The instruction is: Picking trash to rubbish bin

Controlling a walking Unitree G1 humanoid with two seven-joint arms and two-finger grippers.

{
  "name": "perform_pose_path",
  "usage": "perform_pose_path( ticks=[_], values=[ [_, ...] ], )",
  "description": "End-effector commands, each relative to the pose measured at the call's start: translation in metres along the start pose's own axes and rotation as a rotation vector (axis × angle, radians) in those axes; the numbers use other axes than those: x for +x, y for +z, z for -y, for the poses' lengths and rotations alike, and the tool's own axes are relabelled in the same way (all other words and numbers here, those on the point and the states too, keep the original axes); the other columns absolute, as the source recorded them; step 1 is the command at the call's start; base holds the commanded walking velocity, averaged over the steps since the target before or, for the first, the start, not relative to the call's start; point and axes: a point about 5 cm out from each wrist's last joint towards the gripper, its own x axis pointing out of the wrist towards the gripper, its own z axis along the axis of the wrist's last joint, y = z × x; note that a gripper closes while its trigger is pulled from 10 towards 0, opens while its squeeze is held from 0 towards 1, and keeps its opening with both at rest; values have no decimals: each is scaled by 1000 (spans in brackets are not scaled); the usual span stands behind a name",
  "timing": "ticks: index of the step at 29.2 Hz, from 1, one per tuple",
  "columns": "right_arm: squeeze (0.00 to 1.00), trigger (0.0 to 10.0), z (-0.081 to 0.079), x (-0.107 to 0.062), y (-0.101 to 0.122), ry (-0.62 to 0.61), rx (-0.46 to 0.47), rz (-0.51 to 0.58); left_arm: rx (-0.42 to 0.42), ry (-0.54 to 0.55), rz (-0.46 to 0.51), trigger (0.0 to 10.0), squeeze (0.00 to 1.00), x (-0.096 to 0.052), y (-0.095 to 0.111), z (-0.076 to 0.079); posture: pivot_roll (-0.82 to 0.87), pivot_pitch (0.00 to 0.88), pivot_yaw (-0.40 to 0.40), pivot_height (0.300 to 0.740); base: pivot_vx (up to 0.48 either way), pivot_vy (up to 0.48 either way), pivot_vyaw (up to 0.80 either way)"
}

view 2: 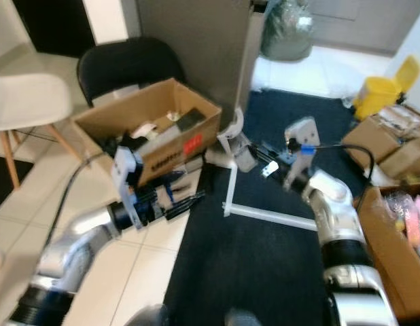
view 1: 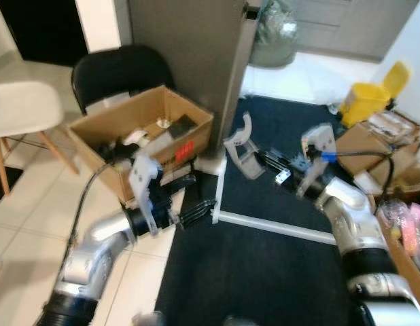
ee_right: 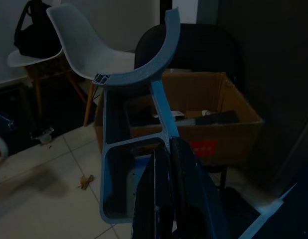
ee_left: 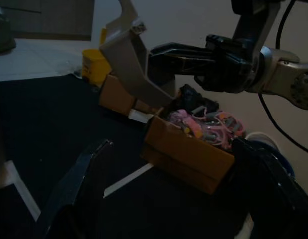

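Clamped in the right pincer (view 1: 268,160), a grey plastic bracket (view 1: 240,147) shows a curved top, while the left pincer (view 1: 196,197) gapes wide.

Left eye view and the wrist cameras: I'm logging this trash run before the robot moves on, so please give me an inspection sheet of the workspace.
Surface: pale tiled floor beside a dark carpet, with a white strip lying on the carpet.
Job's things: grey plastic bracket with a curved top, held off the floor; open cardboard box already holding bits.
Clutter: yellow container; cardboard boxes; a box of pink items.
Grippers: right pincer shut on the bracket; left pincer open, holding nothing, beside the box.
Cables: black cable along the left arm; another at the right wrist.
Surroundings: black chair, white chair, grey cabinet.
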Motion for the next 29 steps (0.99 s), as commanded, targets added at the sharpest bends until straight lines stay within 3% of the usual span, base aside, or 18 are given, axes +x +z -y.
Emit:
perform_pose_path(
  ticks=[1, 7, 29],
  values=[
    [0, 10000, -1, -3, 4, 29, 1, 14, 1, -14, 0, 10000, 0, 2, -1, 3, -37, 0, -43, 740, 386, 0, 531],
    [0, 10000, -1, -4, 5, 37, 1, 13, 3, -12, 0, 10000, 0, 2, 0, 3, -38, 0, -42, 740, 386, 0, 689],
    [0, 10000, 4, -2, 3, -16, -41, -31, 12, -7, -4, 10000, 0, 0, 0, 3, -34, 0, -44, 740, 386, 0, 0]
  ],
)
